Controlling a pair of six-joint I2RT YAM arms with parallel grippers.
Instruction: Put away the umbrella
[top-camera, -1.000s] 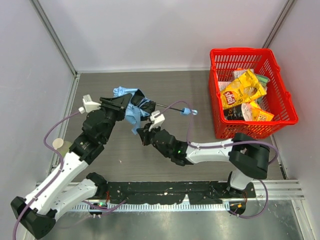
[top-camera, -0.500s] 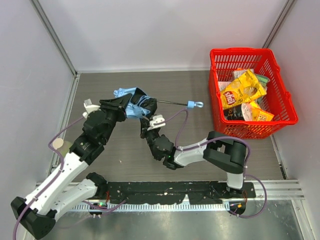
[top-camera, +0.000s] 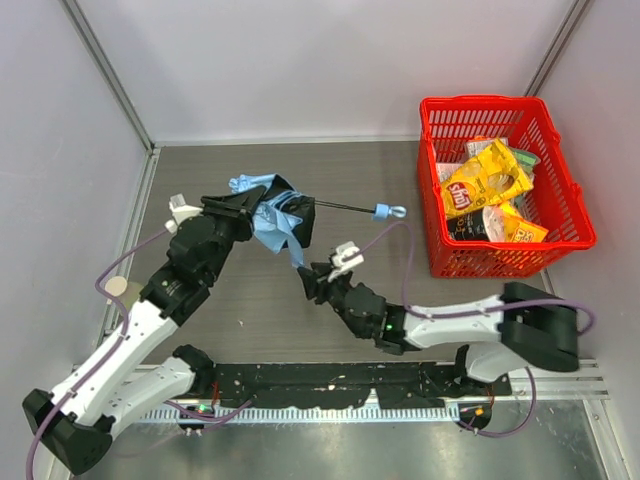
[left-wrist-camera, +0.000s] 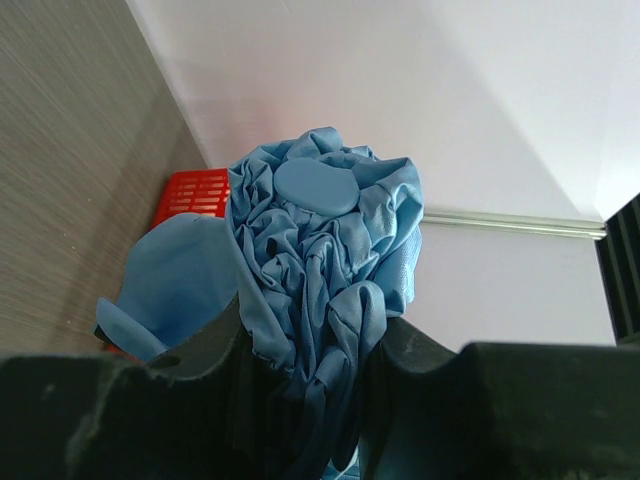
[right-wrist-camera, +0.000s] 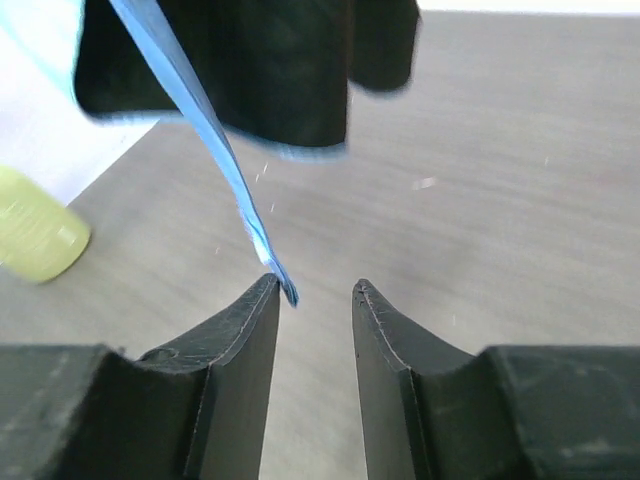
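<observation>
Umbrella (top-camera: 270, 215): light blue thin fabric, crumpled into a soft wrinkled bunch, with a thin black metal shaft (top-camera: 340, 207) sticking out and ending in a small blue handle (top-camera: 385, 211) with a loop. Its long axis runs about left-right in the top view, handle end pointing right toward the red plastic mesh basket (top-camera: 560, 170) and close to it; the bunch is over the left-middle of the grey wood-grain desk (top-camera: 400, 180). Left hand (top-camera: 245, 210) is reached forward, arm bent at the elbow, black fingers clamped on the bunched fabric; in the wrist view the folds (left-wrist-camera: 320, 250) bulge up out of the left hand (left-wrist-camera: 310, 340). A narrow flat blue strap (top-camera: 293, 250) hangs down from the bunch. Right arm lies low across the desk, its right hand (top-camera: 308, 275) aimed up-left at the strap end. In its wrist view the right hand (right-wrist-camera: 315, 288) has its fingers apart, and the strap (right-wrist-camera: 230, 170) tip is just at the left finger's inner edge, not pinched. The basket holds glossy snack bags, including a yellow chip bag (top-camera: 487, 178)
</observation>
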